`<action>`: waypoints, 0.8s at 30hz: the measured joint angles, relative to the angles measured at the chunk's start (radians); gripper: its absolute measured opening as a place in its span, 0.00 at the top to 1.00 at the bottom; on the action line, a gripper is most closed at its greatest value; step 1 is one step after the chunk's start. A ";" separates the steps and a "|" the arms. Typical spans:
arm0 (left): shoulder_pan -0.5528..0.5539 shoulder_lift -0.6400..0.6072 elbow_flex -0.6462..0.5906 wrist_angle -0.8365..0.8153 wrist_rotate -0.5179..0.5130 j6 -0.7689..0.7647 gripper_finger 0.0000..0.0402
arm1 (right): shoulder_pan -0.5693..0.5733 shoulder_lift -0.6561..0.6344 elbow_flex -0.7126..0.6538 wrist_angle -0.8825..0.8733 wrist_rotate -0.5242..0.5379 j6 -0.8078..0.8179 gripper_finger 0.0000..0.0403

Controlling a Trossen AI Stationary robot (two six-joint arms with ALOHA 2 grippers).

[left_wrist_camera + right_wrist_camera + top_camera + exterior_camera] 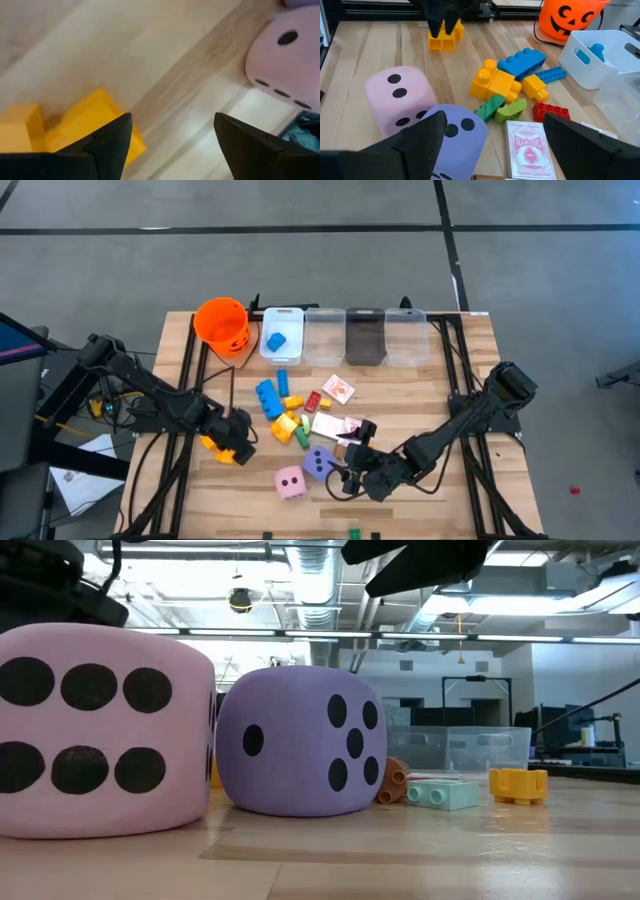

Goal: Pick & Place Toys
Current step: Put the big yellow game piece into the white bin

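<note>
My left gripper (172, 120) points down, open, low over the table's left part (238, 442). A yellow block (75, 132) lies beside and behind one of its fingers, outside the gap. My right gripper (494, 117) is open and hangs above the purple die (457, 132) and a pink-and-white card pack (530, 147); it holds nothing. The pink die (291, 482) rests on the table next to the purple die (318, 463). A heap of blue, yellow, green and red blocks (512, 82) lies in the table's middle. My left gripper has one finger (107, 145) in front of the yellow block's edge (122, 137). Whether it touches the block, I cannot tell. Nothing sits between the two fingers.
An orange pumpkin bucket (222, 322) stands at the far left. Beside it are a white bin (281, 335) with a blue toy inside and a row of clear bins (365, 335) along the far edge. Another card (340, 388) lies near the bins.
</note>
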 joint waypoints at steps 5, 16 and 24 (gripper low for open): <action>-0.021 0.000 0.000 -0.006 0.060 -0.073 0.31 | 0.001 0.000 0.000 -0.001 0.000 0.011 0.18; -0.083 0.001 0.000 -0.210 0.106 -0.264 0.31 | 0.003 0.000 0.000 -0.027 -0.001 0.058 0.18; -0.085 0.045 0.000 -0.177 0.053 -0.265 0.31 | 0.003 0.000 0.000 -0.027 -0.001 0.060 0.18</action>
